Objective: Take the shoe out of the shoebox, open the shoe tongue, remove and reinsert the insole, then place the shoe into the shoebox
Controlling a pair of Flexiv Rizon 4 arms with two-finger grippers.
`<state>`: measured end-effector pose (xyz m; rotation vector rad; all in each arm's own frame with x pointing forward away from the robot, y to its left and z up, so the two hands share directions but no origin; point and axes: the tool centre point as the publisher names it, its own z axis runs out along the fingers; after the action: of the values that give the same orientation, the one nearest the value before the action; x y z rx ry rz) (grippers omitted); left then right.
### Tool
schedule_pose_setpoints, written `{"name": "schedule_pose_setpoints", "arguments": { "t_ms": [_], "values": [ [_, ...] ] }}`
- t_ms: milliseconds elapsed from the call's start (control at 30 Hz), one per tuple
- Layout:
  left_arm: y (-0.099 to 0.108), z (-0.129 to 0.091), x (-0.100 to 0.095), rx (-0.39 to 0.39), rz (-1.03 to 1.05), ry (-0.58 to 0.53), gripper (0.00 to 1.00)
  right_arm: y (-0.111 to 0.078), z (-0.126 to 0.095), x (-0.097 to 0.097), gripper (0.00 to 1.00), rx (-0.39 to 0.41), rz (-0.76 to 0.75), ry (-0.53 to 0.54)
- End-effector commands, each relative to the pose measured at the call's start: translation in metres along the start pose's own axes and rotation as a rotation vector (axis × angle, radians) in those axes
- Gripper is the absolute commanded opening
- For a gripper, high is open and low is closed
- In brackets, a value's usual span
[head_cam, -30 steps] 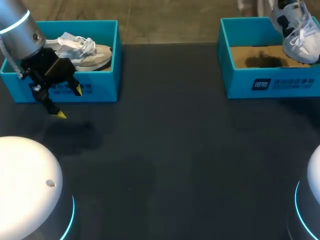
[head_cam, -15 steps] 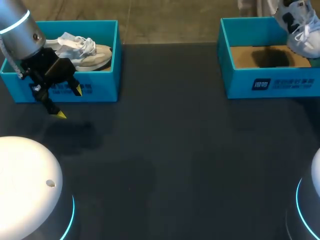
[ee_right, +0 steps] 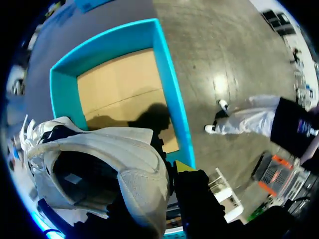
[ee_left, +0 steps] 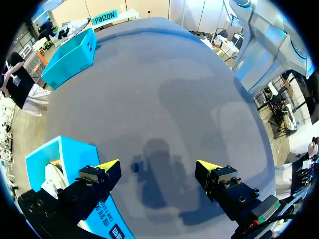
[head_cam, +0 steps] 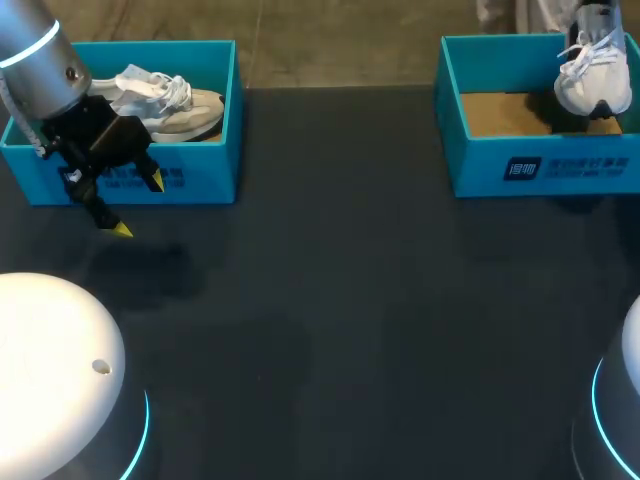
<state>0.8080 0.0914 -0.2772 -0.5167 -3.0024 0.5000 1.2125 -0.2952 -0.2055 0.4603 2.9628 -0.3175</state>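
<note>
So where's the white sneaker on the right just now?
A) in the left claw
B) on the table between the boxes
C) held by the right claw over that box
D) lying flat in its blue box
C: the right claw grips the white sneaker above the right shoebox, its shadow on the cardboard floor.

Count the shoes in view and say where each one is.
2. A beige shoe lies in the left box. A white shoe is held by the right gripper over the right box. No others show.
</note>
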Motion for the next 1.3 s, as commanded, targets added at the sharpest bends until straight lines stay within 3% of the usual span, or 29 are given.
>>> {"name": "schedule_pose_setpoints", "arguments": {
  "t_ms": [33, 333, 800, 1067, 1300],
  "values": [
    [0.0, 0.0, 0.0, -0.002, 0.0, 0.001, 1.0, -0.017, 0.003, 0.0, 0.0, -0.042, 0.479, 0.199],
    [0.0, 0.0, 0.0, -0.002, 0.0, 0.001, 1.0, -0.035, -0.004, 0.037, 0.0, 0.004, 0.72, 0.213],
    [0.0, 0.0, 0.0, -0.002, 0.0, 0.001, 1.0, -0.035, -0.004, 0.037, 0.0, 0.004, 0.72, 0.213],
    [0.0, 0.0, 0.0, -0.002, 0.0, 0.001, 1.0, -0.037, 0.005, 0.053, 0.0, 0.016, 0.964, 0.229],
    [0.0, 0.0, 0.0, -0.002, 0.0, 0.001, 1.0, -0.043, 0.013, 0.071, 0.0, 0.003, 1.048, 0.202]
  ]
}}
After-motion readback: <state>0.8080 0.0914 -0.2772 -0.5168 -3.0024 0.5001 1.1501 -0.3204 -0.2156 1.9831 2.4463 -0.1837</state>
